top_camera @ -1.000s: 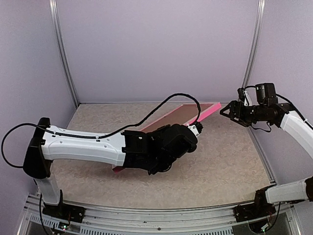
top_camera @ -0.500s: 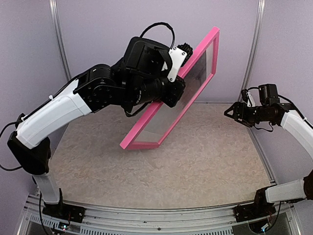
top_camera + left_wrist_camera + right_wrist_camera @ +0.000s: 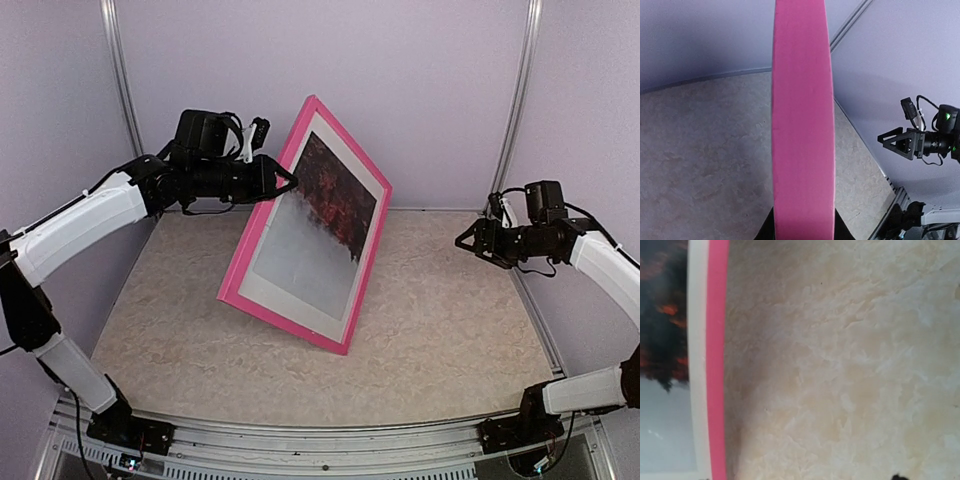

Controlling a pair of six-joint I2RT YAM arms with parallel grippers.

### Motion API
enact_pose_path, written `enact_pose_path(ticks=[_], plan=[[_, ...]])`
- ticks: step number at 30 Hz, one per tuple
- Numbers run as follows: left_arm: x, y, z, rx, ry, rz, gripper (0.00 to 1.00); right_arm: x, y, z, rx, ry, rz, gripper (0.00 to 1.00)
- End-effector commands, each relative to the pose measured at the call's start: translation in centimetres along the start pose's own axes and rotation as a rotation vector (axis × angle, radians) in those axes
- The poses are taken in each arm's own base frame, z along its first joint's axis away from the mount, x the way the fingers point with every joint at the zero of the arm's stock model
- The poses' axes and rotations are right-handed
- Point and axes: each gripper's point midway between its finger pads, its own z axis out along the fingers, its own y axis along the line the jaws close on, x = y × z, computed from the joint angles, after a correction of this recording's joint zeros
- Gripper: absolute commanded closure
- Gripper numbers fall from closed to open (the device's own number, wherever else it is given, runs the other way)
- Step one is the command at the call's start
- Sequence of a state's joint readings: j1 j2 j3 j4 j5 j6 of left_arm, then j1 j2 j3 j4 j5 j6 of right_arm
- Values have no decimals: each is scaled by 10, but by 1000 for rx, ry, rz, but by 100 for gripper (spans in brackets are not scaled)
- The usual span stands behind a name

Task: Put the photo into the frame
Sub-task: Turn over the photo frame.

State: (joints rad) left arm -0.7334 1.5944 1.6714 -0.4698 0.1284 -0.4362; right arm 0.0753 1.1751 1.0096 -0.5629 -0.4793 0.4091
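Presently the frame (image 3: 244, 250) is held tilted in the air, its lower edge above the table and its bright pink front facing the arms. The photo (image 3: 315, 230) shows inside it, dark red foliage at the upper part, pale grey below, with a white border all round. Whether the print is fully seated and secured behind cannot be told from here.

The left gripper (image 3: 285, 178) is clamped on the upper left rim of the frame; its wrist view shows the pink edge (image 3: 802, 125) running straight up from between the fingers. The right gripper (image 3: 465, 240) hangs well apart at the right side, jaws spread and holding nothing.

Judgement: the task looks close to done, with only the setting-down or propping left. To do this well, the pinch on the rim should be firm, and the lower edge should serve as the pivot. Any lowering should be slow, so the frame neither skids on the table nor sheds the print. The free right gripper could steady the far side rail.

Markings: no brand, label or legible writing is visible on the frame, the print or the arms.
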Motion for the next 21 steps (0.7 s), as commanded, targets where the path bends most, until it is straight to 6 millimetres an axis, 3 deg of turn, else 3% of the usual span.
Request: enact_pose_path(ticks=[1, 8, 21], plan=[[-44, -21, -30, 347, -159, -216, 100, 4, -2, 3, -27, -2, 12, 23], [-26, 38, -23, 354, -166, -398, 100, 12, -7, 10, -33, 20, 24, 23], [50, 90, 19, 325, -83, -631, 100, 39, -14, 27, -75, 66, 37, 22]])
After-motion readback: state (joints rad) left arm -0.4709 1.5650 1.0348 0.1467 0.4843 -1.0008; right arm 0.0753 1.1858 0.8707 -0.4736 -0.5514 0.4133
